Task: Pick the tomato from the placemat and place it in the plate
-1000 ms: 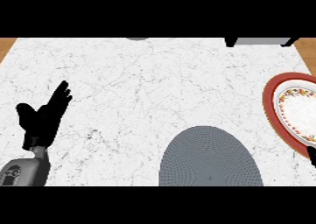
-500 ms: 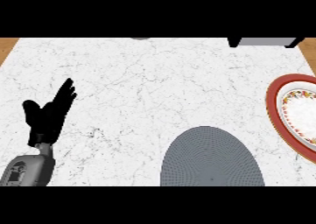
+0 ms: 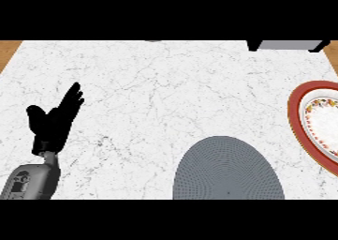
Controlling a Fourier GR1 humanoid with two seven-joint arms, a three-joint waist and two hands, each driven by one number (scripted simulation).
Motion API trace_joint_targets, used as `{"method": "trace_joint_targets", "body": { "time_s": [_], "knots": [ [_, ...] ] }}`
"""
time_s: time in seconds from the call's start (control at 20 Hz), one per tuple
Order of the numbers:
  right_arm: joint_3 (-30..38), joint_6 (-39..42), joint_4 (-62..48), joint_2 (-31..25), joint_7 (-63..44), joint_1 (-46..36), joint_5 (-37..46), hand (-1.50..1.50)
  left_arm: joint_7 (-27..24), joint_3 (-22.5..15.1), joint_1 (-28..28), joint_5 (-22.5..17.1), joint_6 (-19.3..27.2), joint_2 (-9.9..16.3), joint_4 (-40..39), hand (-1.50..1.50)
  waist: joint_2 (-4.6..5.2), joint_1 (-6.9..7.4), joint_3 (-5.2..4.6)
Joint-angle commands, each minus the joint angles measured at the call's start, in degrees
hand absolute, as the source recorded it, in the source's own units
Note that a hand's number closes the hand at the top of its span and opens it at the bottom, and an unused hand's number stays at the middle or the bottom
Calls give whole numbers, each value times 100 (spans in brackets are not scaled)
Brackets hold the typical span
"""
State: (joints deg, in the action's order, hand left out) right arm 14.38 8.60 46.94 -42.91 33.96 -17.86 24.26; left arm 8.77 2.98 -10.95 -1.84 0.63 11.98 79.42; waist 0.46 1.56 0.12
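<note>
A grey oval placemat lies on the white marble counter at the lower middle, with nothing on it. A red-rimmed plate with a patterned white centre sits at the right edge, partly cut off by the frame. No tomato shows anywhere. My left hand rests at the left, open, fingers straight and pointing up and to the right, holding nothing. The right hand is out of view.
A dark object with a grey face stands at the counter's far right corner. Wooden floor shows beyond the counter's left edge.
The view has shifted a little: the plate and placemat have slid slightly right and down in the picture. A dark sliver at the lower right near the plate is gone. The left hand keeps its pose.
</note>
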Motion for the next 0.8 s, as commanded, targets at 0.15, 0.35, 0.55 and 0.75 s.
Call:
{"method": "trace_joint_targets", "body": {
  "time_s": [0.15,0.35,0.55,0.75],
  "knots": [
    [366,33,-1185,-248,1751,-413,-169,-150,-36,11,482,39,-36,20,306,0,-29,-59,1],
    [700,885,-967,-247,2456,-589,-862,-150,49,160,177,-74,-51,64,174,0,-48,-127,-1],
    [753,1882,-699,-64,1969,-727,-1503,-150,127,117,103,-15,-25,24,49,0,-63,-189,-13],
    [1003,2771,-881,-272,932,-641,-2215,-150,163,211,45,-5,105,21,102,0,-84,-252,-20]
  ]
}}
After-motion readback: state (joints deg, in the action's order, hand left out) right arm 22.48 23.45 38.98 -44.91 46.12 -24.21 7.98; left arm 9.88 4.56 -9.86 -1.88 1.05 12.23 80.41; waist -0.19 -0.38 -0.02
